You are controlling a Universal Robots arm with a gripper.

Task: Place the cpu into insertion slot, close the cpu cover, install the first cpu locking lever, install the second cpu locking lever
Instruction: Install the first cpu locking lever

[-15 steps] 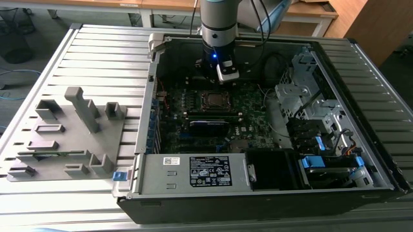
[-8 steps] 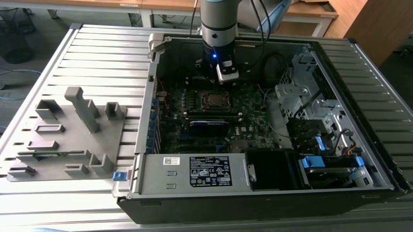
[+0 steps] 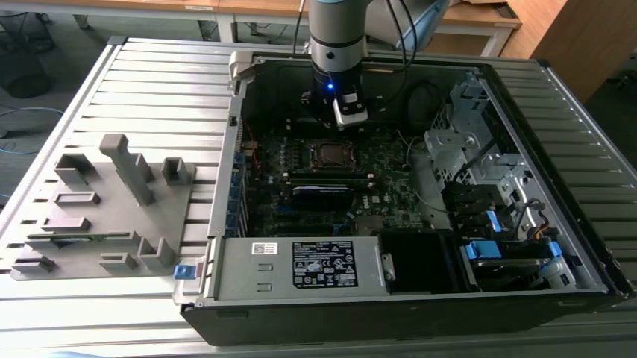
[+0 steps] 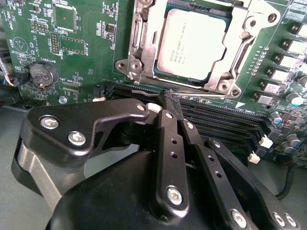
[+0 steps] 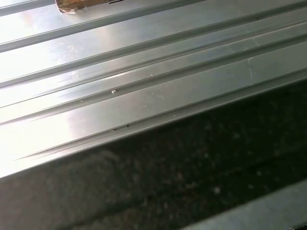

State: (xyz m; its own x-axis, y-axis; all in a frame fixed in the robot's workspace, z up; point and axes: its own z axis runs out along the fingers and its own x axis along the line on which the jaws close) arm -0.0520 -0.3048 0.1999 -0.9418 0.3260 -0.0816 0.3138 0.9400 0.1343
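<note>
Long black memory slots (image 4: 225, 120) lie just beside the black pincer (image 4: 171, 103), its fingers together. The silver-grey square cpu (image 4: 192, 45) lies flat in the metal-rimmed insertion slot (image 4: 137, 52), face up.

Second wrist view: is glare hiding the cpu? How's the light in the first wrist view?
In the second wrist view, glare bleaches the cpu pale, its edges distinct; in the first wrist view, the ribbed metal panel gleams bright, and the strip beside it is dark.

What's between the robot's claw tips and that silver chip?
In the second wrist view, an edge of the cpu cover and a thin metal rod lie between the gripper and the cpu.
</note>
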